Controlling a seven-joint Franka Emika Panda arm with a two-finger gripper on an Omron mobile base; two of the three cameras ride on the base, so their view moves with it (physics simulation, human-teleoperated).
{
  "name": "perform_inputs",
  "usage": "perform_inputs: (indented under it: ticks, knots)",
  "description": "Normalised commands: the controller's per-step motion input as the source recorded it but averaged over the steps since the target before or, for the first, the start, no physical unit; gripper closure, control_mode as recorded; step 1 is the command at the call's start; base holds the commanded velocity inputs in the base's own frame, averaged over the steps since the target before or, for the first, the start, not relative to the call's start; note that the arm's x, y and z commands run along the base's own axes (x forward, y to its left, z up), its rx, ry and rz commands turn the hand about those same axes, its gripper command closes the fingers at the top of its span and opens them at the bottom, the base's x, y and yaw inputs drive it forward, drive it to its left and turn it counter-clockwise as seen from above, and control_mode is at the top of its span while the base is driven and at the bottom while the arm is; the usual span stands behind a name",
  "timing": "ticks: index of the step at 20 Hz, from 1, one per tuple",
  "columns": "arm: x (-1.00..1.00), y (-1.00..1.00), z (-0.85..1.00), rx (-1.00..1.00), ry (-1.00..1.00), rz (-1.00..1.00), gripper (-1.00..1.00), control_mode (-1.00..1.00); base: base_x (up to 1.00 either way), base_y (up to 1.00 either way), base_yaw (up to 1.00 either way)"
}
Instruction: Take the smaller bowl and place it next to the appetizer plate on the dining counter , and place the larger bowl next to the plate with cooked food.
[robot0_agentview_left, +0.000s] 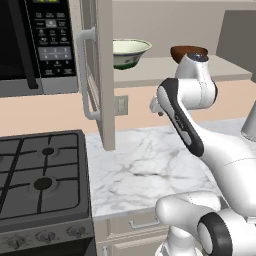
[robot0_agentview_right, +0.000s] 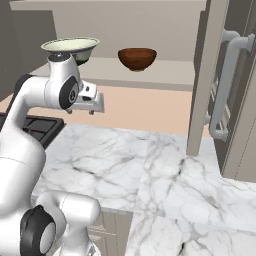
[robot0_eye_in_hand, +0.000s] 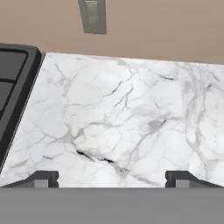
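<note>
The smaller bowl (robot0_agentview_right: 137, 58), glossy reddish-brown, stands on an open cabinet shelf above the counter. In the left base view the smaller bowl (robot0_agentview_left: 186, 50) is half hidden behind my arm's upper joint. To its left on the same shelf sits the larger bowl (robot0_agentview_left: 131, 52), cream with a green band, its rim (robot0_agentview_right: 70, 46) just behind my arm. My gripper (robot0_eye_in_hand: 112, 179) is open and holds nothing. It hangs below the shelf and looks down on bare marble, its fingertips (robot0_eye_in_hand: 41, 178) wide apart. The appetizer plate, the plate with cooked food and the dining counter are out of view.
An open cabinet door (robot0_agentview_left: 102, 75) with a long handle hangs left of the shelf, another door (robot0_agentview_right: 227, 95) to the right. A microwave (robot0_agentview_left: 35, 45) is mounted over the black stove (robot0_agentview_left: 42, 177). The marble kitchen counter (robot0_agentview_right: 150, 165) lies below, with a wall outlet (robot0_eye_in_hand: 92, 16) behind it.
</note>
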Motion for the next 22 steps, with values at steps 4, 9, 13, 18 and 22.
perform_inputs:
  ticks: [4,9,13,18,22]
  knots:
    - [-0.15,0.13,0.37,0.03,-0.23,-0.09,-1.00,-1.00,0.00,0.00,0.00]
    - [-0.12,0.20,0.55,0.08,-0.34,-0.06,-1.00,-1.00,0.00,0.00,0.00]
    - [-0.11,0.04,0.27,0.20,-0.28,-0.03,-1.00,-1.00,0.00,0.00,0.00]
    - [-0.08,0.00,0.26,0.26,-0.23,-0.02,-1.00,-1.00,0.00,0.00,0.00]
    - [-0.03,0.00,0.33,0.15,-0.08,-0.02,-1.00,-1.00,0.00,0.00,0.00]
